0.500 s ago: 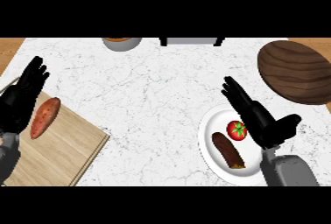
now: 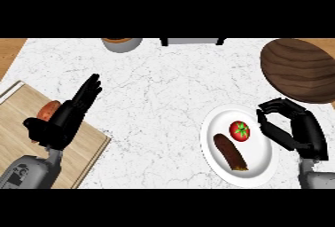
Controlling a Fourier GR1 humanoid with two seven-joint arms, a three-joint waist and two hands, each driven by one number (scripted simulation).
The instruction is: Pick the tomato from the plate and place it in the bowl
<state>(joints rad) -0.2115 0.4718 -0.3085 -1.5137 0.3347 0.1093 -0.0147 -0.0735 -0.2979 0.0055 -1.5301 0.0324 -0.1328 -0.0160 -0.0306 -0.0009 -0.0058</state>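
Right hand [image 2: 294,128] has moved from over the plate [image 2: 258,166] to its right rim; fingers now curled toward the thumb, nothing in them; tomato [image 2: 239,131] just beside them, on the plate's far half, next to a brown oblong vegetable [image 2: 229,152]; reach step, no grasp yet; next: shift left, close round tomato, carry to wooden bowl [image 2: 297,71] at counter's far-right corner; left hand [image 2: 65,117], fingers straight, now over cutting board [image 2: 85,150] at left edge.

left hand [image 2: 60,124] is open with fingers [image 2: 88,91] straight, angled up and right, while the right hand [image 2: 302,131] has its fingers curled inward, holding nothing
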